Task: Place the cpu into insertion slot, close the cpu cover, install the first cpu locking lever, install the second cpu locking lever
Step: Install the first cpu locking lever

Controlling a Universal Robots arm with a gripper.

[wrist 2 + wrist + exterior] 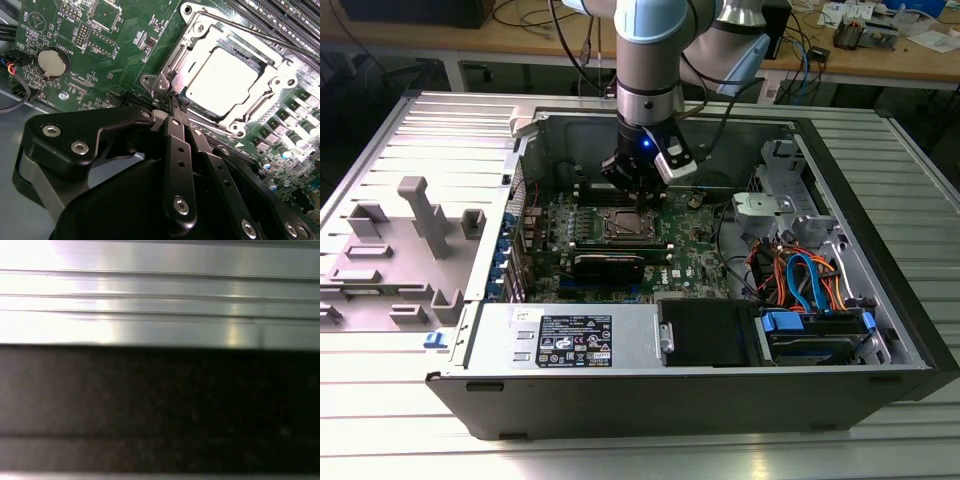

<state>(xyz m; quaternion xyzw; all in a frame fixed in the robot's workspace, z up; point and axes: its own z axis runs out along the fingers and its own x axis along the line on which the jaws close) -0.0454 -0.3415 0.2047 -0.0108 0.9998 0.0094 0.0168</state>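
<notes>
jaws: pressed together, at cpu cover (200, 35) corner
cpu (220, 80): under cover, 6 o'clock of jaws in exterior view

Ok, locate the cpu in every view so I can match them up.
Exterior view: the cpu sits on the motherboard, directly under the gripper.
Second wrist view: the cpu is the bright square in the cpu cover window, just beyond the gripper.
First wrist view: ribbed silver metal and a dark band.
Shared landmark: the gripper.
</notes>
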